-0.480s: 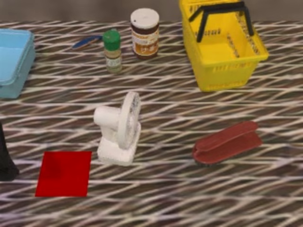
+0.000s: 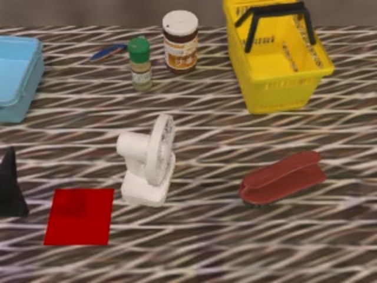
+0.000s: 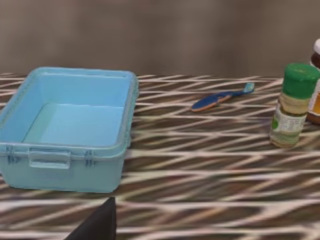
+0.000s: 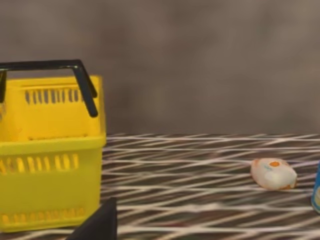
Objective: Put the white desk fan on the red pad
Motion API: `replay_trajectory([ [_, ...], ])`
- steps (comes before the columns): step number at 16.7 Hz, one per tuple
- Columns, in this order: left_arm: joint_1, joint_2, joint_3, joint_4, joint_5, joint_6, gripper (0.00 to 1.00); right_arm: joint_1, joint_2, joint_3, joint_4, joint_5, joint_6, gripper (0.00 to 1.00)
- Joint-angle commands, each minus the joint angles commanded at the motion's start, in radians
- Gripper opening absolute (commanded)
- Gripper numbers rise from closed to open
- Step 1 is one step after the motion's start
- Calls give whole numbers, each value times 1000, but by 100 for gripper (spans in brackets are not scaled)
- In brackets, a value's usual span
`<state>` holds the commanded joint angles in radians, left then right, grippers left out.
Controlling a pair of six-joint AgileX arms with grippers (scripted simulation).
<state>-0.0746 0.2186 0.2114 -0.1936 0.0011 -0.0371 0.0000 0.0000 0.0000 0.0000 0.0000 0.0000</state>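
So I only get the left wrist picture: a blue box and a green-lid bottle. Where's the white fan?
Observer: The white desk fan stands upright mid-table in the top view.
Operator: Where does it have to go?
Observer: Onto the red pad, lying flat left of the fan, apart from it, nothing on it.
Operator: Is my arm close?
Observer: The left gripper is at the table's left edge, beside the pad.
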Motion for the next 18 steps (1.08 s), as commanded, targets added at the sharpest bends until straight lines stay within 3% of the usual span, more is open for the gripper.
replay_trajectory([
  [18, -455, 1700, 1654, -1159, 3, -288, 100, 0, 0, 0, 0, 0, 0, 100],
])
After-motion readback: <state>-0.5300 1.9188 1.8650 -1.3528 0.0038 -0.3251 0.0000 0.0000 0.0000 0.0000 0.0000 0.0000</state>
